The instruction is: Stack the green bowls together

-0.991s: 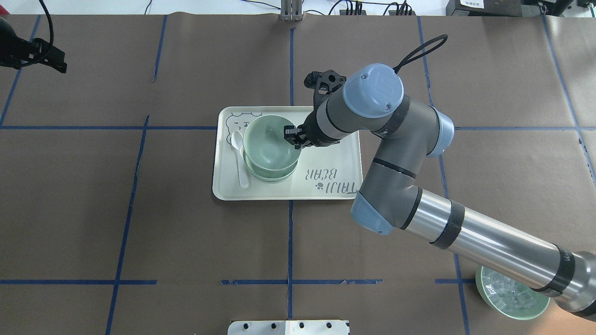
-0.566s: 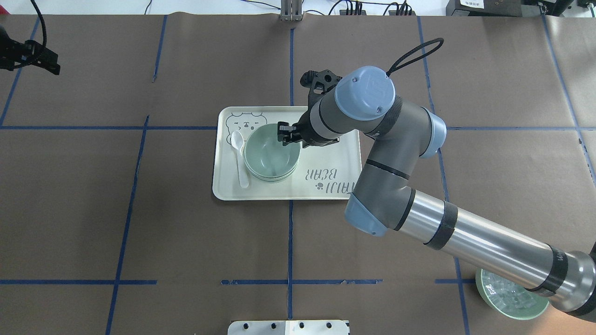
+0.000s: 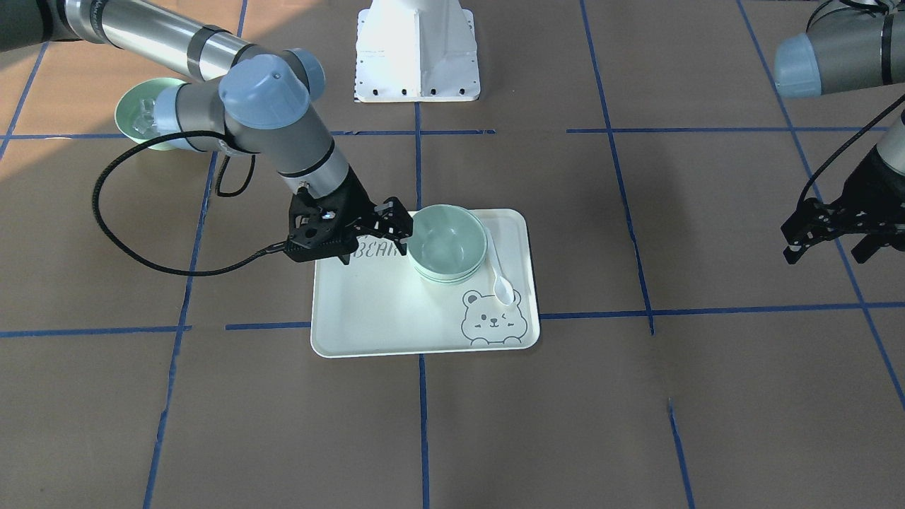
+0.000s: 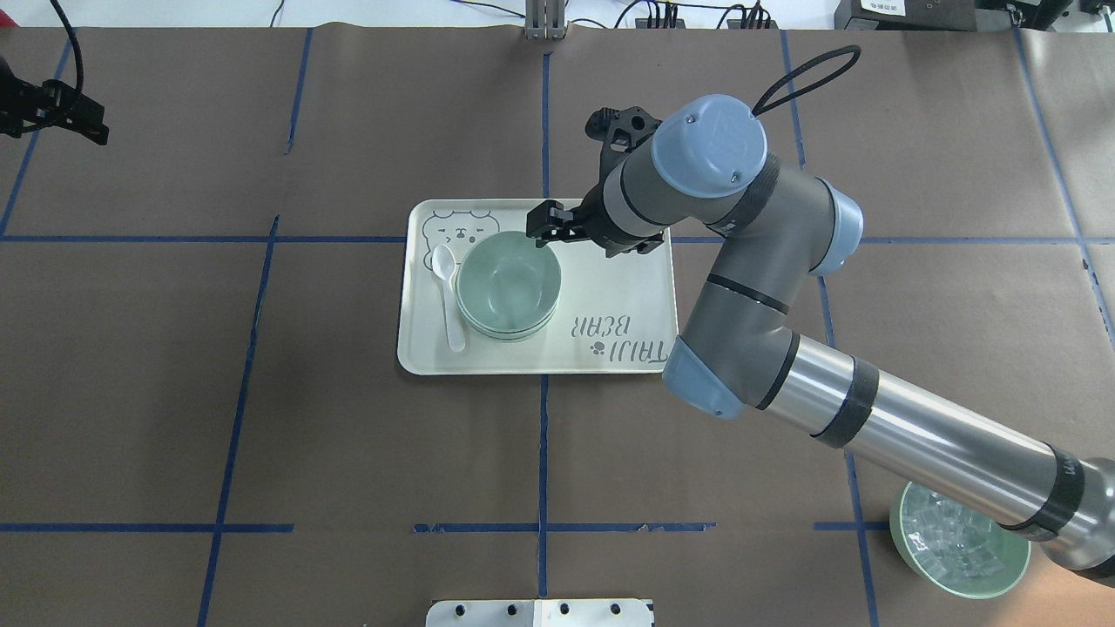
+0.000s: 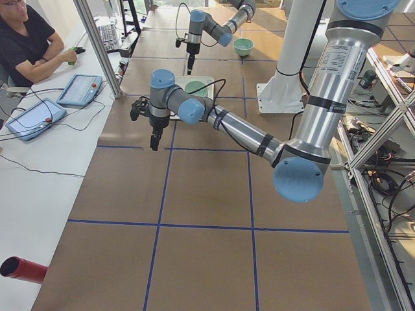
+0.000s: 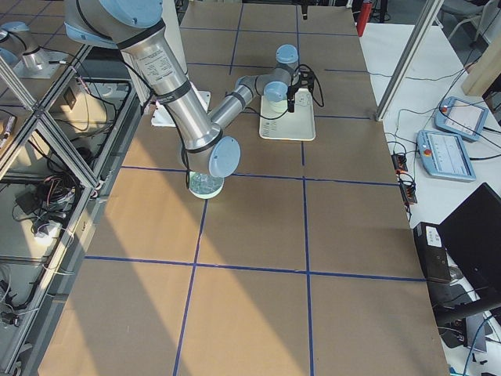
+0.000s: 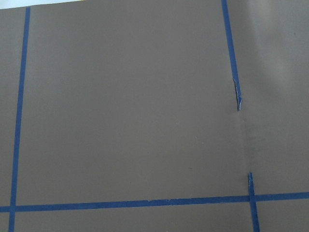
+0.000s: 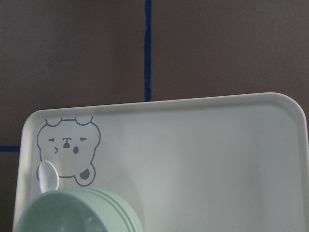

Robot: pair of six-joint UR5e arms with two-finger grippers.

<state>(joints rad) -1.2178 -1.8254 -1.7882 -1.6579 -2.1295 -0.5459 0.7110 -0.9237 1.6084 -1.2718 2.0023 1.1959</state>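
Arm pose, with clock directions read from the overhead view. The right arm enters from 4 o'clock, elbow bent and raised, and its wrist points toward 9 o'clock over the cream rectangular plastic tray (image 4: pixel 627 287) printed with a bear face. The right claw (image 4: pixel 538 228) hangs at the 1 o'clock edge of the bowl stack. Its fingers stand apart and grip nothing, which is clearest from the front-facing view (image 3: pixel 400 227). Whether a fingertip grazes the rim cannot be told. The left arm is drawn back toward the 10 o'clock corner of the brown paper-covered worktop (image 4: pixel 348 453), well apart from the tray. The left claw (image 3: pixel 827 251) is also spread and empty.

The pale mint-green round plastic bowls (image 4: pixel 510 283) sit nested mouth up, one inside another, in the tray's 9 o'clock half. They are smooth, matte and empty. Their layered rims show as close concentric edges in the right wrist view (image 8: pixel 72 212). A white plastic spoon (image 4: pixel 449 296) lies on the tray just beside the stack at 9 o'clock, its bowl end near the bear drawing. A separate green bowl of clear cubes (image 4: pixel 949 549) rests on the worktop at 4 o'clock, partly under the right forearm.
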